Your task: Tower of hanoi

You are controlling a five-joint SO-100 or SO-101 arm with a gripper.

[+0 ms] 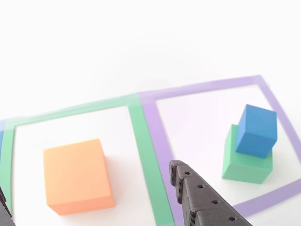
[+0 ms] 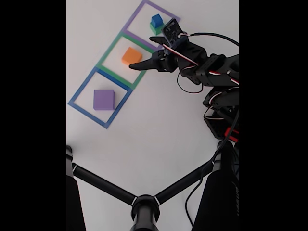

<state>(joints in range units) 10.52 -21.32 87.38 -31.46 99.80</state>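
In the fixed view, going left to right, the purple block (image 2: 103, 99) lies alone inside the blue outline (image 2: 77, 94) at left centre. The orange block (image 2: 131, 56) sits inside the green outline (image 2: 107, 56) above and to the right of it. The blue cube (image 2: 156, 19) rests on the green block (image 2: 156, 28) inside the purple outline (image 2: 142, 6) near the top of the frame. In the other view the orange block (image 1: 77, 176) is at lower left, and the blue cube (image 1: 256, 131) stands slightly turned on the green block (image 1: 244, 162) at right, all on the white worktop (image 1: 141, 42).

The gripper (image 2: 147, 57) hangs just right of the orange block in the fixed view, with the fingers spread and nothing between them. One dark finger (image 1: 202, 197) rises from the bottom edge of the other view, over the border between the green and purple outlines.

By the layout, the likely step is lifting the orange block onto the purple one. To do it well, the fingers should come down square to two opposite faces of the block and close around its middle. The lift should be high enough to clear the worktop before swinging left. The block should then be set centred on the purple block.

The arm (image 2: 211, 70) reaches in from the right of the fixed view, its upper links folded near the frame's right edge. The wrist is stretched toward the upper left, with the fingers pointing left.
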